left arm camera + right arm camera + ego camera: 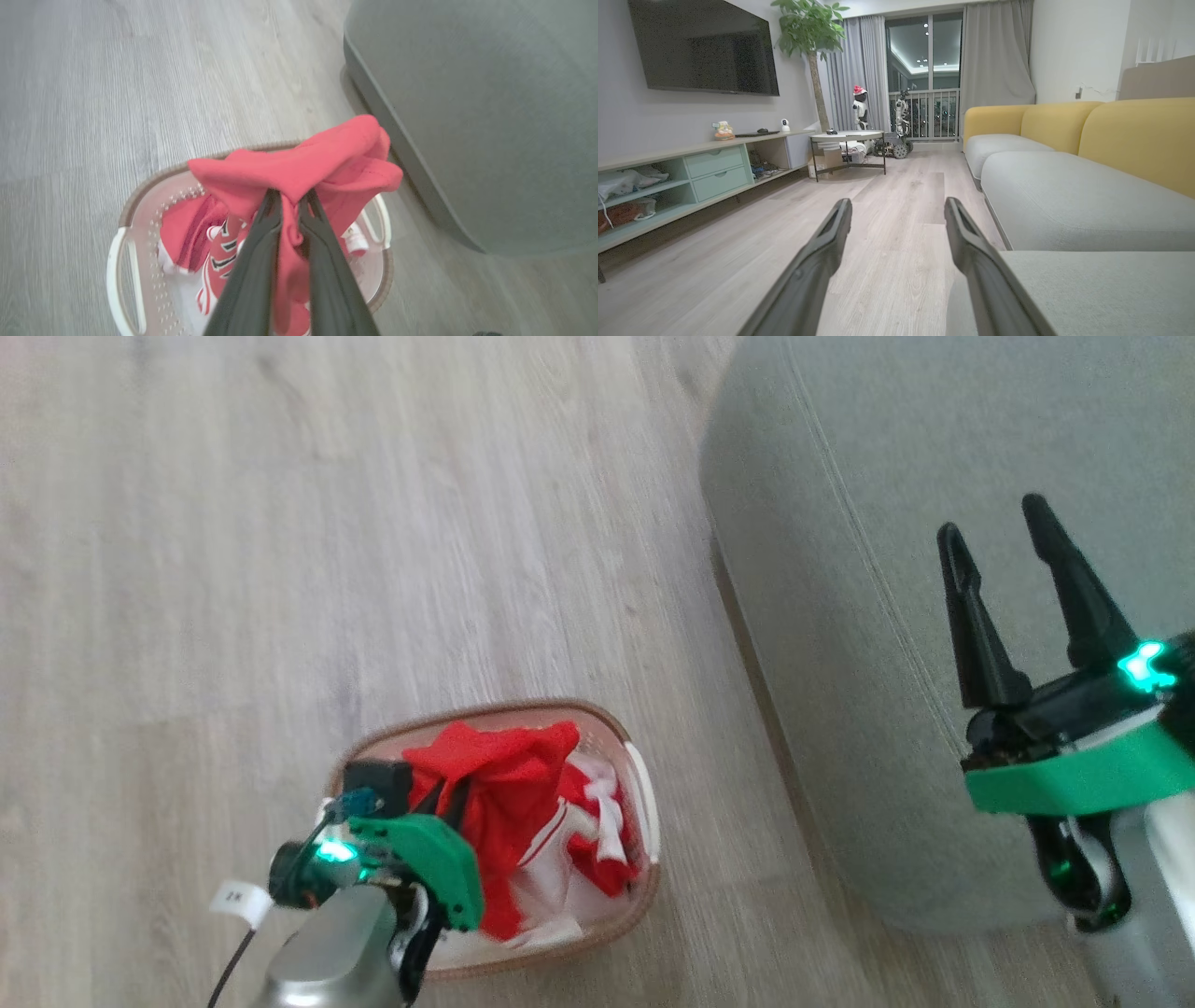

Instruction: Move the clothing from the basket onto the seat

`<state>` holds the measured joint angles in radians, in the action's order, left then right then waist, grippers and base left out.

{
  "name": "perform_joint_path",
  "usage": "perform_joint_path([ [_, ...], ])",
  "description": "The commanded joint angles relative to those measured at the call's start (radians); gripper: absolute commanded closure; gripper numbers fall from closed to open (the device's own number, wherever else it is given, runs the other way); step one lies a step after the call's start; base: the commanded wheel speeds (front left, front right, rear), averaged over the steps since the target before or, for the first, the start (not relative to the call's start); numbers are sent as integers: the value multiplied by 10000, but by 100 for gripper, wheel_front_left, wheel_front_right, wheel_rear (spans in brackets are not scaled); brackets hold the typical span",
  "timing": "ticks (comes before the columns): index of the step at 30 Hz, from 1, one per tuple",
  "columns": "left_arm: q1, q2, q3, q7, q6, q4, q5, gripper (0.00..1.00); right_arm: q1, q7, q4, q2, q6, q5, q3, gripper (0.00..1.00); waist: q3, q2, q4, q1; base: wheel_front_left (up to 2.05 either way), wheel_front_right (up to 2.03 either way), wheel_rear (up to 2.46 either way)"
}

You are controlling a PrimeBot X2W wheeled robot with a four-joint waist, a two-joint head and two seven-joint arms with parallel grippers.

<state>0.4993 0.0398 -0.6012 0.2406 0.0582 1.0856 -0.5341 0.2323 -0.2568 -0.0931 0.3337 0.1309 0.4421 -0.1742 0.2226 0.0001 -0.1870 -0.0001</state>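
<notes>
from the head camera, the basket sits on the wood floor just beside the seat, with one white handle facing the cushion. the clothing lies mostly inside it, red with white panels. the left gripper lifts a red garment out of the pile. the right gripper hovers over the seat with its fingers spread and nothing between them.

along the left wrist, the left gripper is clamped on a bunched fold of the clothing. the fold is raised above the brown rim of the basket. it spreads crosswise to the fingers, and its far lobe points toward the seat. the rest of the garment hangs straight down between the fingers, so its long axis looks roughly vertical. a striped piece lies loose below. the basket's long axis seems to run handle to handle, toward the cushion.

along the right wrist, the right gripper points down the room, jaws wide apart, the seat at its side.

the step in hand looks like the lift-out of the first garment. next, the tail must clear the rim, then be carried sideways over the cushion and let go.
</notes>
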Motion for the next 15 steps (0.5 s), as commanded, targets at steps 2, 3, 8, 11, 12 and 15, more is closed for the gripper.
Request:
perform_joint_path([
  [2,25,211,387,205,-152,-1194,131,100,-259,-49,-251,18,-2,-158,-133,0,-976,-1,633,1,0,0,0],
  [3,-40,272,442,207,-201,-1595,200,100,-349,-49,-237,3,-2,-187,-119,0,-1095,-1,701,1,0,0,0],
  [8,-267,541,614,209,-466,-3334,526,100,-665,-49,-188,-65,-2,-288,-44,0,-1464,-1,957,1,0,0,0],
  [11,-341,719,688,208,-663,-4568,652,100,-807,-49,-195,-157,-2,-346,-41,0,-1673,-1,1038,1,0,0,0],
  [12,-346,779,687,177,-730,-4967,686,100,-843,-49,-197,-185,-2,-365,-70,0,-1733,-1,1051,1,0,0,0],
  [15,-309,1000,708,-71,-915,-6192,760,100,-926,-49,-182,-241,-2,-408,-185,0,-1886,-1,1063,1,0,0,0],
])
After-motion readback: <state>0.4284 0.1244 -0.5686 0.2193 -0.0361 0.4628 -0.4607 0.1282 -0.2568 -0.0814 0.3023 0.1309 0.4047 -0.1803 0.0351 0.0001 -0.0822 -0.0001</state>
